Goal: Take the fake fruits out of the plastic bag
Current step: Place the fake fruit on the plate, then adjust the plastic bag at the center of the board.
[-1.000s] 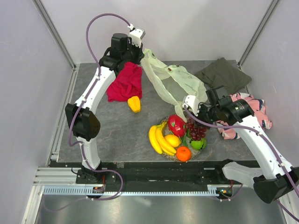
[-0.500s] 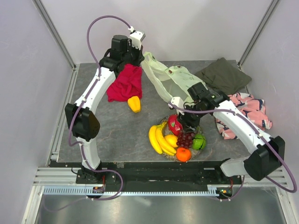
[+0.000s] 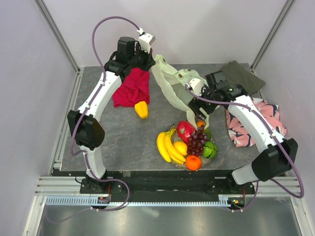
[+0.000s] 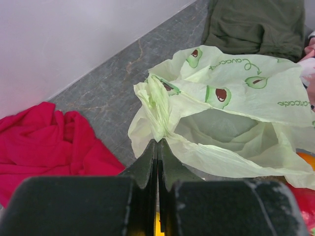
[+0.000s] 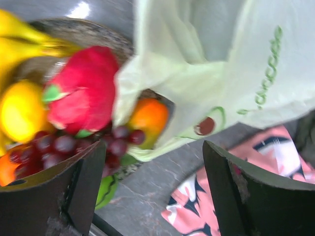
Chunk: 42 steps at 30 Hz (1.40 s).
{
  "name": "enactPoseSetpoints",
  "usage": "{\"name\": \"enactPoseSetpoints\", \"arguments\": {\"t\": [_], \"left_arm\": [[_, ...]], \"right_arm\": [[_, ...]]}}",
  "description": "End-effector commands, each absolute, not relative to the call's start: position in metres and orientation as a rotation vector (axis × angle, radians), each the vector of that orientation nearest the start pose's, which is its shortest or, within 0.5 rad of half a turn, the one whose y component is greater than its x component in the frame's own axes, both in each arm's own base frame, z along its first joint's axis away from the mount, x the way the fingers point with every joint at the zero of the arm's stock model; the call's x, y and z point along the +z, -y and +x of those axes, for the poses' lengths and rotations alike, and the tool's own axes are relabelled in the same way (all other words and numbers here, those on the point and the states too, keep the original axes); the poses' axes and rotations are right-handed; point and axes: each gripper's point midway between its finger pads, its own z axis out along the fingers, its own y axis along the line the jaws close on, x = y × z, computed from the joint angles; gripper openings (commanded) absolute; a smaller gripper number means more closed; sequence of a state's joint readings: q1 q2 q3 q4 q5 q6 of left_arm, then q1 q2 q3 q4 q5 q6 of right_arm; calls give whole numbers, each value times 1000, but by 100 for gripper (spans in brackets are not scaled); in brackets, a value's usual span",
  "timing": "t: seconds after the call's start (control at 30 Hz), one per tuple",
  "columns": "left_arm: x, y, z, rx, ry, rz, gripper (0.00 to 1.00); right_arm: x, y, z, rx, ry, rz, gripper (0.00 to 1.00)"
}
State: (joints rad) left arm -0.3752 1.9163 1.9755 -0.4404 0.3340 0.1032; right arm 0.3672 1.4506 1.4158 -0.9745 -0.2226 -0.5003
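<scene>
Right fingers [image 5: 246, 196] have risen, spread empty, grapes [image 3: 197, 142] now in dish [image 5: 93, 32]; left fingers [image 4: 146, 167] pinch bag [image 4: 236, 83].

The plastic bag [image 3: 177, 86] overhangs the fake fruits [image 3: 187, 132] from behind; open table [image 3: 123, 142] lies left of them.

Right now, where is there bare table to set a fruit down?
Best: the bare table near-left, bordered by the left arm, the yellow pepper and the bananas. Crowded: the fruit pile, the plastic bag over it, the pink cloth beyond.
</scene>
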Motion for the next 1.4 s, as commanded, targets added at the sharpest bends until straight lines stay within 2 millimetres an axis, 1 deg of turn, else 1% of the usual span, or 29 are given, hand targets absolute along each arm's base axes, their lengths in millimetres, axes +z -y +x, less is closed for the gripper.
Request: {"name": "enactPoseSetpoints", "arguments": {"t": [0.0, 0.07, 0.1, 0.13, 0.17, 0.23, 0.27, 0.37, 0.4, 0.43, 0.47, 0.5, 0.6, 0.67, 0.7, 0.77, 0.83, 0.87, 0.93, 1.03, 1.1, 1.13, 1.17, 1.2, 1.23, 1.27, 1.3, 1.33, 1.37], "left_arm": [[344, 260, 480, -542, -1762, 712, 2], [344, 260, 479, -541, -1760, 716, 2], [344, 260, 479, -540, -1758, 720, 2], [342, 262, 477, -542, -1762, 724, 2], [343, 262, 477, -539, -1759, 725, 2], [342, 263, 475, -539, -1760, 731, 2], [341, 263, 475, -537, -1762, 734, 1], [339, 263, 473, -536, -1765, 739, 2], [338, 263, 472, -535, -1767, 741, 1], [339, 263, 472, -529, -1764, 739, 1], [340, 262, 472, -525, -1763, 738, 1], [342, 261, 471, -521, -1762, 737, 2], [350, 258, 469, -508, -1746, 727, 2], [359, 254, 466, -500, -1736, 713, 2], [359, 253, 464, -495, -1737, 711, 2], [365, 252, 459, -496, -1726, 710, 1], [364, 250, 457, -494, -1730, 711, 2], [367, 249, 455, -494, -1723, 709, 2], [365, 248, 453, -490, -1730, 708, 2], [361, 249, 455, -494, -1742, 699, 1], [357, 251, 457, -503, -1748, 703, 1], [356, 252, 457, -506, -1749, 705, 1], [356, 253, 459, -507, -1748, 710, 2], [353, 253, 462, -501, -1752, 710, 2], [356, 252, 463, -494, -1750, 704, 15], [358, 250, 463, -484, -1748, 699, 22], [362, 250, 462, -478, -1738, 705, 28], [365, 248, 462, -469, -1734, 703, 46], [368, 246, 461, -456, -1732, 696, 55]], "right_arm": [[161, -99, 332, -62, -2456, -1001, 86], [151, -91, 333, -81, -2507, -957, 85], [141, -85, 336, -93, -2541, -928, 84], [137, -83, 338, -99, -2556, -894, 84], [127, -81, 340, -103, -2586, -886, 83], [120, -75, 348, -120, -2611, -839, 81], [108, -73, 351, -123, -2653, -817, 79], [106, -73, 367, -52, -2674, -751, 53], [107, -77, 371, -21, -2664, -750, 39], [110, -79, 375, -11, -2651, -746, 32], [121, -87, 383, 30, -2607, -755, 27], [127, -91, 388, 56, -2575, -756, 18], [158, -107, 397, 142, -2459, -770, 12], [175, -117, 397, 204, -2401, -778, 12], [180, -119, 396, 219, -2387, -777, 12], [185, -126, 391, 276, -2370, -782, 12], [184, -129, 385, 301, -2381, -779, 12], [182, -130, 382, 321, -2386, -777, 12], [182, -131, 380, 327, -2382, -764, 12], [180, -127, 386, 290, -2365, -722, 11], [178, -127, 393, 275, -2355, -705, 13], [179, -127, 400, 266, -2353, -686, 17], [182, -127, 407, 250, -2340, -677, 39], [179, -125, 415, 231, -2348, -670, 51], [200, -127, 425, 221, -2306, -674, 69], [213, -131, 428, 235, -2272, -693, 72], [243, -135, 435, 237, -2194, -700, 76], [259, -138, 436, 249, -2147, -718, 85], [275, -141, 436, 265, -2103, -717, 94]]}}
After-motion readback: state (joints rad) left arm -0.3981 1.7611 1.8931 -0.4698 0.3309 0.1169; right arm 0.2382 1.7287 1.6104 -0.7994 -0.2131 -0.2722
